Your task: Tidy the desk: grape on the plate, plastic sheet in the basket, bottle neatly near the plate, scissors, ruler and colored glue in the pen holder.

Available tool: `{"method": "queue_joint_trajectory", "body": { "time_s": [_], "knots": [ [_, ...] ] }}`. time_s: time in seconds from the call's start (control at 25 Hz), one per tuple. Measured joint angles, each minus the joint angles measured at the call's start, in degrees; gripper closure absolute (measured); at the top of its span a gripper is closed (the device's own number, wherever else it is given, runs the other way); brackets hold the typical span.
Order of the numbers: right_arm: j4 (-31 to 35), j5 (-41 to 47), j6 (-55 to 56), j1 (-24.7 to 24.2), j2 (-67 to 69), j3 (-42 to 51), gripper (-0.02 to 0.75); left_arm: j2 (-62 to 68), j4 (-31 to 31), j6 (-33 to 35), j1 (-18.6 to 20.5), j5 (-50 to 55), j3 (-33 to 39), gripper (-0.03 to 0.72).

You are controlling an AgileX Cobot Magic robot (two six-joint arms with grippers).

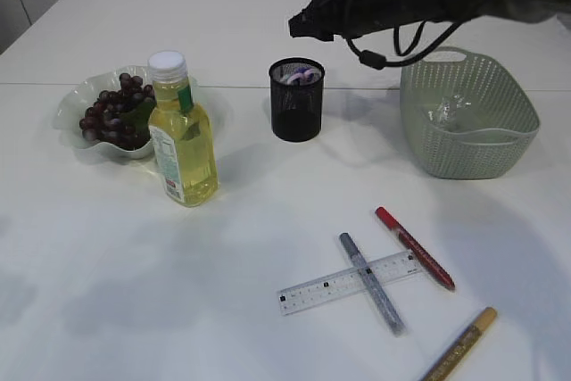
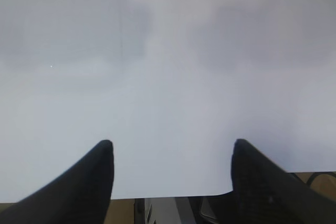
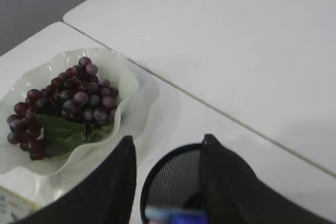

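We are hovering right gripper (image 3: pixel 165 174), jaws parted and empty, over pen holder (image 1: pixel 297 100); left gripper (image 2: pixel 172 174) is gaping wide above bare table (image 2: pixel 168 77).

From my left wrist camera I see little besides the white table (image 2: pixel 168 77), bare and slightly out of focus, with soft grey shadows mottling its upper part. My left gripper (image 2: pixel 172 153) hangs over it with nothing between its jaws; the two dark fingers (image 2: pixel 89 187) stand well apart. Along the bottom edge the table ends, and what may be floor and equipment shows beyond it.
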Motion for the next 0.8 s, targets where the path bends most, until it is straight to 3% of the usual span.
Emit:
{"method": "queue_joint_trajectory", "body": {
  "time_s": [0.16,0.32,0.56,0.8],
  "knots": [
    [-30.8,7.0,32.4,0.0,-6.6,0.0,0.405,0.0,0.0,0.0,0.0,0.0,0.0,0.183],
    [-49.4,19.5,50.7,0.0,-13.6,0.0,0.41,0.0,0.0,0.0,0.0,0.0,0.0,0.183],
    [-55.8,28.7,56.7,0.0,-22.9,3.1,0.414,0.0,0.1,0.0,0.0,-0.3,0.0,0.183],
    [-56.0,31.8,58.1,0.0,-32.5,15.7,0.414,0.0,0.6,0.0,0.0,-0.6,0.0,0.183]
  ]
}}
